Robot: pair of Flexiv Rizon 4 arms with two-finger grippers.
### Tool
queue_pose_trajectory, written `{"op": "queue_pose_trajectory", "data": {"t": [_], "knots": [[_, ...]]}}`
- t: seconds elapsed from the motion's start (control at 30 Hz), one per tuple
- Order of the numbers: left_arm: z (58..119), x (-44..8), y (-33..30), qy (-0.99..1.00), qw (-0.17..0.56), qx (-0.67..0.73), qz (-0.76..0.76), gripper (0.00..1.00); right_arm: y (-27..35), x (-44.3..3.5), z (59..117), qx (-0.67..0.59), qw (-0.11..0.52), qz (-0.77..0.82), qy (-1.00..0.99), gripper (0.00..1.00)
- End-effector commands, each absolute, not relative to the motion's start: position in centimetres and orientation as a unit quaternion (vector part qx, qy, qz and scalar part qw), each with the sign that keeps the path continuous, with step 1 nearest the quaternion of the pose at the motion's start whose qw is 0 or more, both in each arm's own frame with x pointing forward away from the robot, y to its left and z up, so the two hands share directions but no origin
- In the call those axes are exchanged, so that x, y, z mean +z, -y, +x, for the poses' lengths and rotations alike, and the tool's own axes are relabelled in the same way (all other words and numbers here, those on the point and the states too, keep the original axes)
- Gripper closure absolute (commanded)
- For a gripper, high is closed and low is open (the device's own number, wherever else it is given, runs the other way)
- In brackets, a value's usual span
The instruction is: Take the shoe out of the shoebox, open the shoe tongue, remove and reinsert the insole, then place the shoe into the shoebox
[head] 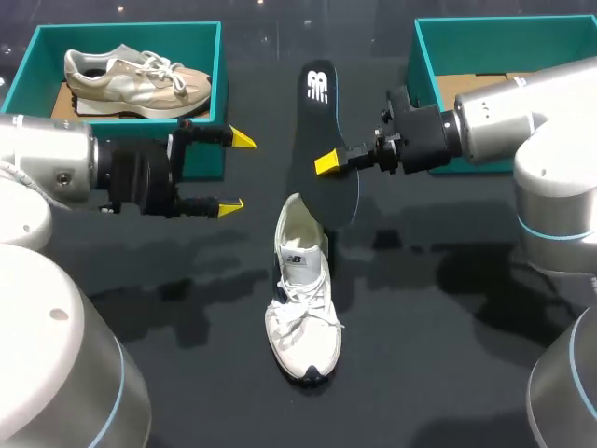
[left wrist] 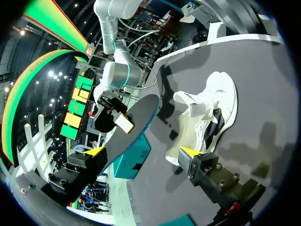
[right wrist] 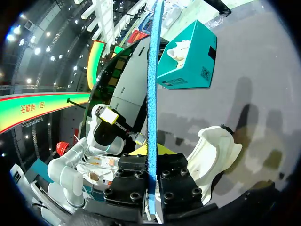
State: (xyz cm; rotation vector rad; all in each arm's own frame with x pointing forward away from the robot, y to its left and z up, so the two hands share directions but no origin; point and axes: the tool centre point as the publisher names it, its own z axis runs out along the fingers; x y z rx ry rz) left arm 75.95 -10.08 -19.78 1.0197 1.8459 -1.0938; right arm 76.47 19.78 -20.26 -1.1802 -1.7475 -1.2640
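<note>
Head view: the white lace-up sneaker [head: 300, 299] lies mid-worktop, toe toward the near edge. Its tongue is lifted so the mouth gapes. The right gripper [head: 338, 161] is clamped on the long black foam insole [head: 322, 121], whose lower end hangs at the shoe's collar, probably for feeding it back in. The left gripper [head: 235, 173] hangs beside the shoe with its fingers spread and empty, probably ready to steady it. The teal cardboard shoebox [head: 424, 65] at the far right corner shows its brown floor.

Left wrist view: between that arm's parted tips, the raised tongue and hollow heel show from the side. I cannot tell whether the insole touches the collar.

Right wrist view: the insole stands edge-on, its blue rim showing. A finger presses each face, a grip the head view hides.
</note>
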Motion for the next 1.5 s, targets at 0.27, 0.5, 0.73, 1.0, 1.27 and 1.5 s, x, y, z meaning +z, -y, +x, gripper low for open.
{"op": "queue_pose_trajectory", "data": {"t": [0.27,0.5,0.73,1.0,1.27,1.5], "knots": [[75.3,-18.9,9.8,-0.737,0.352,-0.408,0.408,0.00,-19.9,-19.7,76.5,-0.476,0.330,-0.458,0.675,1.00],[75.3,-18.9,9.8,-0.737,0.352,-0.408,0.408,0.00,-19.9,-19.7,76.5,-0.476,0.330,-0.458,0.675,1.00],[73.8,-19.4,10.4,-0.836,0.300,-0.367,0.275,0.00,-19.0,-19.4,76.6,-0.523,0.307,-0.471,0.641,1.00],[71.5,-20.6,8.6,-0.916,0.211,-0.325,0.105,0.00,-18.1,-20.1,77.1,-0.596,0.212,-0.473,0.614,1.00],[70.9,-23.2,7.8,-0.944,0.142,-0.297,0.029,0.00,-18.9,-21.0,78.2,-0.592,0.162,-0.464,0.639,1.00],[71.6,-25.5,8.3,-0.958,0.063,-0.279,-0.016,0.00,-18.6,-22.1,78.7,-0.591,0.150,-0.459,0.646,1.00]]}}
